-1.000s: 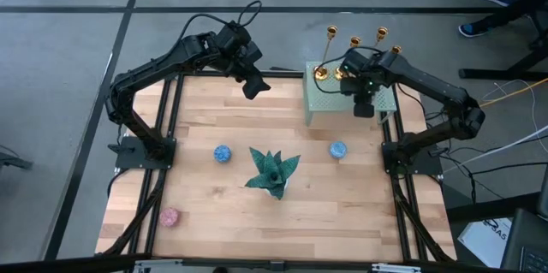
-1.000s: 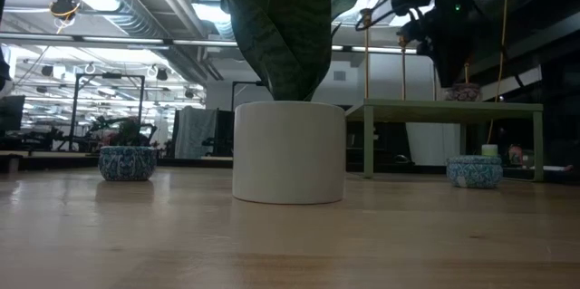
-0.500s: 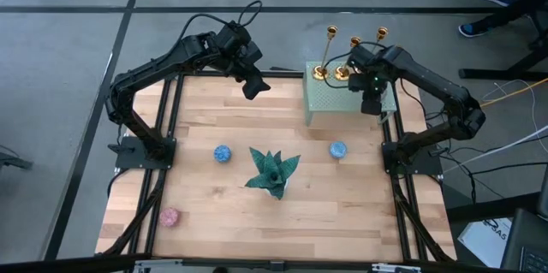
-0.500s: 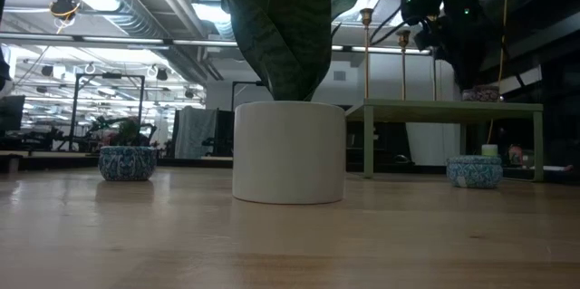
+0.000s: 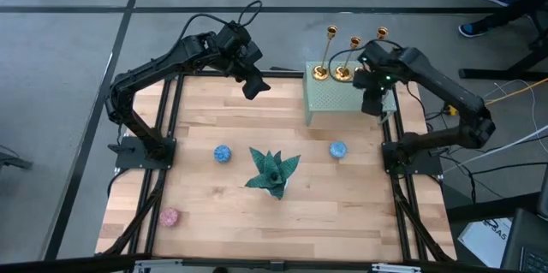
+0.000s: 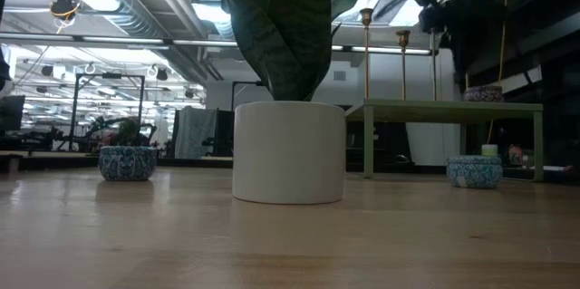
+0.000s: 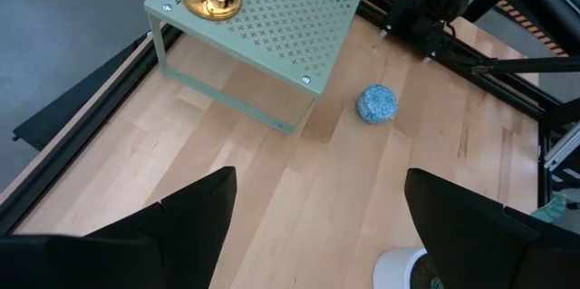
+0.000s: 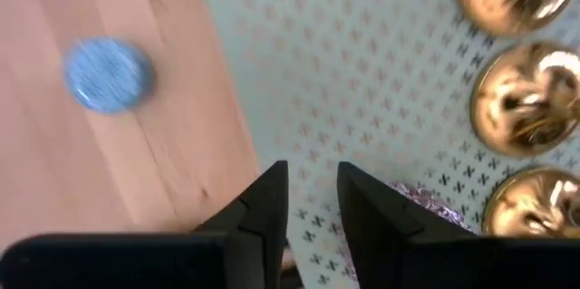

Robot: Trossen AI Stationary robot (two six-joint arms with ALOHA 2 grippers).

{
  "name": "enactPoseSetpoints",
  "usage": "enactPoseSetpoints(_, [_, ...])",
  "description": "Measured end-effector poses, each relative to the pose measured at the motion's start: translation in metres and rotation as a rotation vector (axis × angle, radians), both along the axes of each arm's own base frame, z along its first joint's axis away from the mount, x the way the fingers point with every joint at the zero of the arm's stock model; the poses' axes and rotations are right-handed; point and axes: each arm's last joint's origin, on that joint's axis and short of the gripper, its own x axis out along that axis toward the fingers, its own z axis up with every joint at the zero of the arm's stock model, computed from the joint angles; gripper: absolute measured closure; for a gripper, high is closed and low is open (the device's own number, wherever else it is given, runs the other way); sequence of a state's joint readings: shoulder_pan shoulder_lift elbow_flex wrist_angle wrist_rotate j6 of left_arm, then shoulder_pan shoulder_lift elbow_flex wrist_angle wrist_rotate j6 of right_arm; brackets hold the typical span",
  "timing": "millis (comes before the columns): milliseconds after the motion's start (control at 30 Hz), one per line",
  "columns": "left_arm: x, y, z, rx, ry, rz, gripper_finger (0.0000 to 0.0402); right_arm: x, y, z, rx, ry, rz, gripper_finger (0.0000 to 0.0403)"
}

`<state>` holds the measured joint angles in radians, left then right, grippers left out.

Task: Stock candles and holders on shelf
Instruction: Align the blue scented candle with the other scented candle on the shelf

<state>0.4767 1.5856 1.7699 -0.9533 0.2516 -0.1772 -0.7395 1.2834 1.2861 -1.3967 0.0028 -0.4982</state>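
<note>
My right pincer (image 5: 371, 107) hangs over the shelf's (image 5: 330, 102) right end, fingers barely apart and empty (left pincer (image 5: 251, 90) waits spread, far left), and the blue candle (image 5: 337, 149) on the table (image 5: 205, 119) just near of the shelf looks light, stiff, best pinched across its sides.

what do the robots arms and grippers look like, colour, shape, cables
Both arms are matte black, built from slim jointed tubular links rising from black base brackets at the table's side rails. The left arm carries a looping black cable near its wrist. The right arm shows a small green light near its wrist. Each gripper ends in two flat black jaws with squared tips.
</note>
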Motion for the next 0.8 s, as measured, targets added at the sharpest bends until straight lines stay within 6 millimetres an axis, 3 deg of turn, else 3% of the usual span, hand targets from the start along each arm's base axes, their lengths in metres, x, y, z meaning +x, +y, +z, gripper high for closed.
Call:
enactPoseSetpoints(367, [0.000,0.000,0.000,0.033,0.004,-0.033,0.0084,-0.028,0.041,0.043,0.106,-0.485,-0.095,0.0302])
enactPoseSetpoints(800, [0.002,-0.023,-0.007,0.135,0.113,-0.251,0.0084,-0.043,0.092,0.061,0.230,-0.615,-0.076,0.0302])
